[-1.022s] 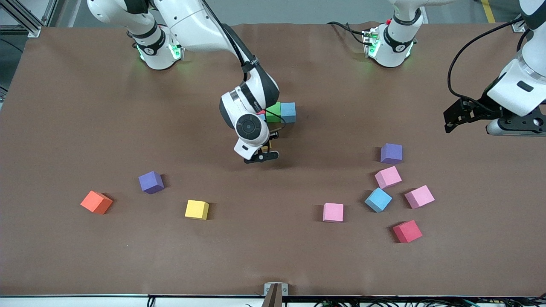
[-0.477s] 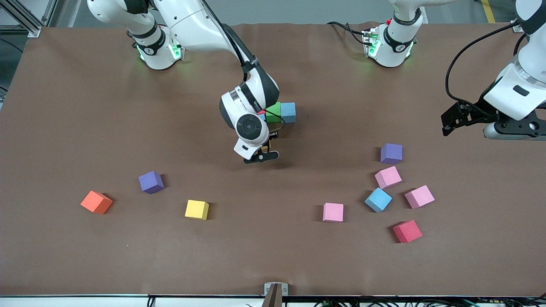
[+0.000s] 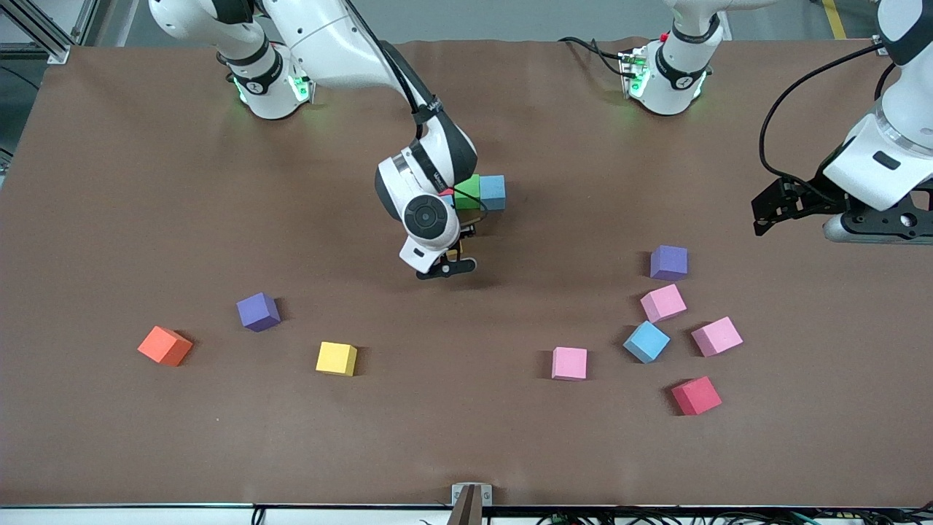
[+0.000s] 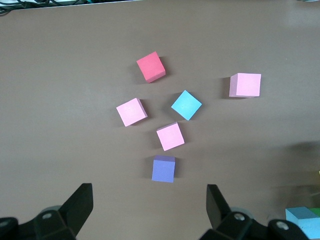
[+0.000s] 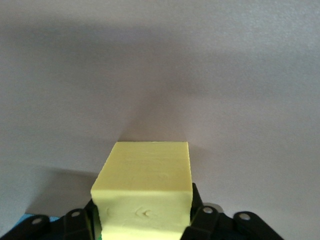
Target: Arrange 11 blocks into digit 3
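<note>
Watching the right hand (image 3: 446, 267), low over the middle of the desk (image 3: 146, 182), we find a yellow block (image 5: 145, 192) lodged in it, down at the desk's surface. Whether the hand pinches it or has let go, we cannot tell. A green block (image 3: 468, 193) and a blue block (image 3: 493, 192) sit just beside the hand. If the hand rises while the foam clings, we judge the yellow block could drag askew or nudge those neighbours. The left hand (image 4: 149, 200) waits, spread wide, with a purple block (image 4: 163, 169) the nearest loose one to it.
</note>
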